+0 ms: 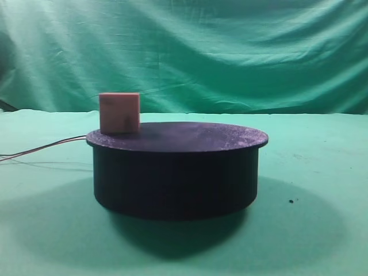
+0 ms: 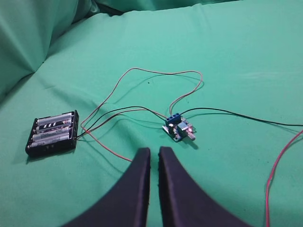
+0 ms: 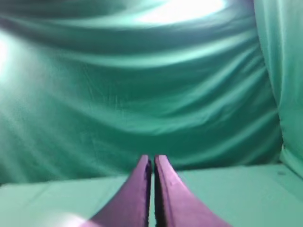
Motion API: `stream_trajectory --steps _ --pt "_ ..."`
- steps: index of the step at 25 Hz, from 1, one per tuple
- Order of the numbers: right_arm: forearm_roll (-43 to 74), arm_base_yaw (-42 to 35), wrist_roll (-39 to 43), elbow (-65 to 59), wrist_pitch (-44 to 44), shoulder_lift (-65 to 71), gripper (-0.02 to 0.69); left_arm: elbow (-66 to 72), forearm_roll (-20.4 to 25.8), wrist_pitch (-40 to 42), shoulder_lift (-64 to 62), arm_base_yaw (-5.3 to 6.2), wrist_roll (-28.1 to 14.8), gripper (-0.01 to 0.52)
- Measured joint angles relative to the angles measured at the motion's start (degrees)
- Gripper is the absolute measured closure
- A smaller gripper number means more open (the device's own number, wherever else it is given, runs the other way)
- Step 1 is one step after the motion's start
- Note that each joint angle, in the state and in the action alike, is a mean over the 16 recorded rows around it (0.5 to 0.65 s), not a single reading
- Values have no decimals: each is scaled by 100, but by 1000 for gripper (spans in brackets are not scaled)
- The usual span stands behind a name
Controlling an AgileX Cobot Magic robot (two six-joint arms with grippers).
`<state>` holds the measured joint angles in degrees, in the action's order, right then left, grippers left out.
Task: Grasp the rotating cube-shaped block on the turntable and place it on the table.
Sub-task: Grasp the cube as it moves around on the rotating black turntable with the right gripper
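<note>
A: Block position? 
B: The cube-shaped block [image 1: 119, 112] sits on the turntable [image 1: 175, 172], at its left rim.
A: Grippers?
B: Left gripper [image 2: 154, 152] and right gripper [image 3: 153, 160] both closed, empty, off the turntable.

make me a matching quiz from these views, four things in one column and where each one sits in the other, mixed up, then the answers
Things:
1. pink block
2. battery holder
3. small circuit board
4. left hand

Places:
A. on the green cloth, at the left of the left wrist view
B. fingers nearly together, above the cloth, near the circuit board
C. on the left edge of the black turntable
D. on the cloth, joined to thin wires, just beyond the fingertips

Pairs: 1-C, 2-A, 3-D, 4-B
</note>
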<state>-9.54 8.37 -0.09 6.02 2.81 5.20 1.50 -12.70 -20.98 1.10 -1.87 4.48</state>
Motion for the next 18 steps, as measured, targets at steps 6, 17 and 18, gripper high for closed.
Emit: stream_trajectory --steps 6,17,18 --pt "-243 0 62 849 1327 1178 665 0 0 0 0 0 0 514" --pt "-472 161 -117 1753 2916 3958 665 0 0 0 0 0 0 514" --pt "-495 239 -166 1810 2956 4177 665 0 0 0 0 0 0 514"
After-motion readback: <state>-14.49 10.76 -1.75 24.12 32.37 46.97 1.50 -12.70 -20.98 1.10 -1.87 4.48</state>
